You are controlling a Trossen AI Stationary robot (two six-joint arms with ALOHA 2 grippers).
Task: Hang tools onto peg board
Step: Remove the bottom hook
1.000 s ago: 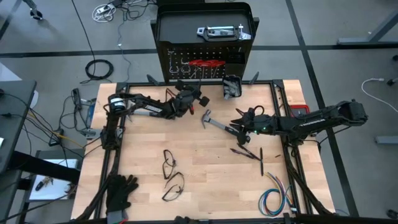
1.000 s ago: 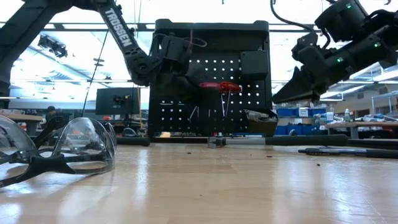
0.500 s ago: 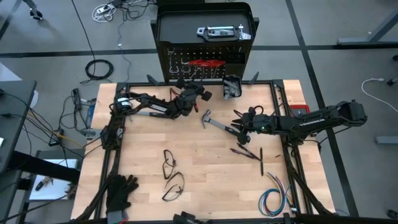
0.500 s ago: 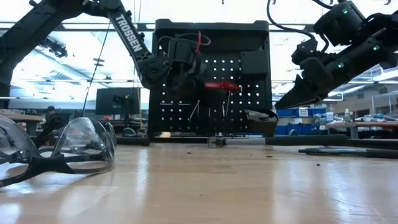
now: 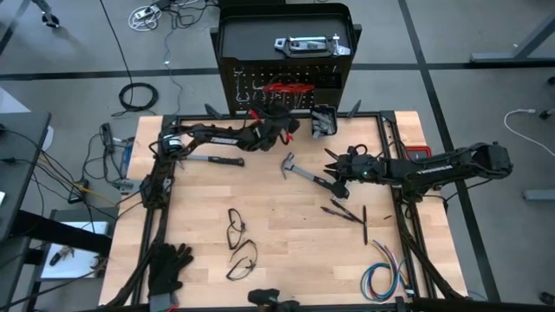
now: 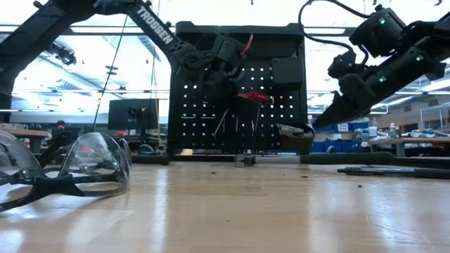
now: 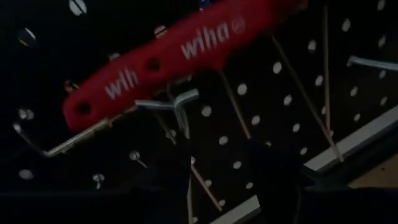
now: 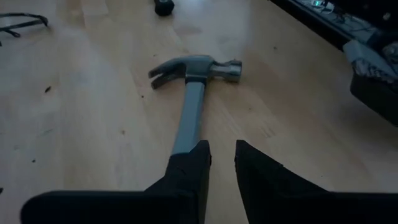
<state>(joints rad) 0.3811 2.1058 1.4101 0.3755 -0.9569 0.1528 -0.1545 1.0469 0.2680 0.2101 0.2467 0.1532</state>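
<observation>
The black peg board (image 5: 286, 87) stands upright at the table's far edge. Red-handled hex keys (image 7: 168, 62) hang on it from a silver hook (image 7: 177, 102). My left gripper (image 7: 217, 180) is open and empty, raised close in front of the board just below those handles, also seen from above (image 5: 286, 126). A steel hammer (image 8: 196, 68) lies flat on the table, its head toward the left. My right gripper (image 8: 222, 168) hovers over its handle's near end, fingers a narrow gap apart, touching nothing. A second black-handled hammer (image 5: 212, 160) lies under my left arm.
Two pairs of safety glasses (image 5: 236, 227) lie mid-table. Black gloves (image 5: 169, 264) are at the near left and a coloured wire bundle (image 5: 381, 277) at the near right. Thin black pens lie near my right arm. A small black bin (image 5: 323, 120) hangs on the board.
My left gripper has risen and gone toward the table's far edge, up to the peg board by the red handles; this uncovers the second hammer on the table. My right gripper has sunk a little toward the hammer's handle.
</observation>
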